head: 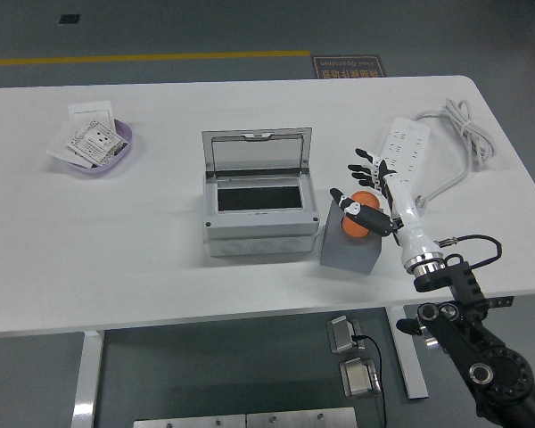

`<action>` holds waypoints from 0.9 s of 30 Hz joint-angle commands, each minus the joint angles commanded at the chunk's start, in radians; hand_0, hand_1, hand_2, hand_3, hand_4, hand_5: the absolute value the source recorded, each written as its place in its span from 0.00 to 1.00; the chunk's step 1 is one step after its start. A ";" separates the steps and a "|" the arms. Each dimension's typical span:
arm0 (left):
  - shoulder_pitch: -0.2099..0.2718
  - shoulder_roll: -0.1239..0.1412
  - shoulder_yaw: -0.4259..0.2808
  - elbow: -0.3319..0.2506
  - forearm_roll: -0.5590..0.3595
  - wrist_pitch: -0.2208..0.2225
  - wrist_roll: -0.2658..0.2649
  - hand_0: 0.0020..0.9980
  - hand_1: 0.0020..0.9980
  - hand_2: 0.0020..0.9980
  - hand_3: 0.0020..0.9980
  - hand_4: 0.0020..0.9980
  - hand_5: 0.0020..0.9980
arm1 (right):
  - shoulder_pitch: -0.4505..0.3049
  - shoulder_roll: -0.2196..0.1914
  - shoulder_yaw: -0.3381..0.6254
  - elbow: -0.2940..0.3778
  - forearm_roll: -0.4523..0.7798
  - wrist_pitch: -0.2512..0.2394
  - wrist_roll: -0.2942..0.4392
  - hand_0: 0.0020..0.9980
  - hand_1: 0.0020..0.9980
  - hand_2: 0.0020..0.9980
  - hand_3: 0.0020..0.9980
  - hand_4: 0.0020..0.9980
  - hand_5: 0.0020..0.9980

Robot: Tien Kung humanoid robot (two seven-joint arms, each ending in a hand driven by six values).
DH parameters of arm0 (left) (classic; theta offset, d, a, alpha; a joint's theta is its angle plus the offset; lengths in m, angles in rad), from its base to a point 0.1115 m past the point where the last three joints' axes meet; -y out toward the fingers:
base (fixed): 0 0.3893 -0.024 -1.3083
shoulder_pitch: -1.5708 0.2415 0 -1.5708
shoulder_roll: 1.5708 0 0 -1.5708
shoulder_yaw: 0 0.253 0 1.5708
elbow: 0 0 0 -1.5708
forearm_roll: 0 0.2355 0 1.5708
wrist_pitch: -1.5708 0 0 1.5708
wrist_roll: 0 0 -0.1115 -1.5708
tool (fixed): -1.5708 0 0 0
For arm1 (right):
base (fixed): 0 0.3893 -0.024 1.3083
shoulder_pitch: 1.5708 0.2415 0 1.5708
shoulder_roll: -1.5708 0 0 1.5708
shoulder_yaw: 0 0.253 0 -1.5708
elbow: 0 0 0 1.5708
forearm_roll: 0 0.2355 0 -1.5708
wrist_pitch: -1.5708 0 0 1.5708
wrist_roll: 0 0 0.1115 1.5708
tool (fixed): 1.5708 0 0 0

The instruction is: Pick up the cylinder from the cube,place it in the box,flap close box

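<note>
An orange cylinder [355, 228] lies on top of a dark grey cube [349, 250], just right of the grey box [260, 234]. The box's lid [257, 152] stands open and upright at the back, showing a dark interior. My right hand [355, 185] reaches in from the lower right and hovers over the cylinder. Its thumb [361, 212] lies across the cylinder's top, while its fingers [367, 165] are spread out beyond it toward the far side. The cylinder rests on the cube. My left arm is not visible.
A white power strip [407, 147] with its coiled cable [468, 134] lies right behind my right hand. A purple bowl [116, 160] holding white packets sits at the far left. The table's front edge runs just below the cube.
</note>
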 joint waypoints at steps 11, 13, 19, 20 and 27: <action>0.001 -0.003 -0.005 0.000 0.009 0.002 -0.001 0.65 0.70 0.67 0.71 0.79 0.52 | 0.011 0.029 -0.025 -0.035 0.072 0.007 0.037 0.65 0.70 0.74 0.88 0.83 0.30; 0.002 -0.005 -0.008 0.000 0.012 0.002 -0.001 0.65 0.70 0.67 0.71 0.79 0.52 | 0.012 0.038 -0.022 -0.042 0.100 0.007 0.054 0.65 0.70 0.74 0.88 0.83 0.30; 0.003 -0.008 -0.010 0.000 0.017 0.002 -0.002 0.65 0.70 0.68 0.71 0.78 0.52 | 0.009 0.048 -0.007 -0.056 0.161 0.001 0.087 0.64 0.72 0.75 0.87 0.80 0.26; 0.003 -0.009 -0.010 0.000 0.016 0.003 -0.002 0.65 0.70 0.68 0.71 0.78 0.52 | 0.007 0.048 -0.004 -0.057 0.168 0.000 0.091 0.64 0.72 0.75 0.87 0.80 0.26; 0.005 -0.010 -0.010 0.000 0.013 0.003 -0.004 0.64 0.70 0.68 0.71 0.78 0.52 | -0.007 0.046 0.003 -0.059 0.181 -0.004 0.100 0.68 0.75 0.76 0.88 0.78 0.23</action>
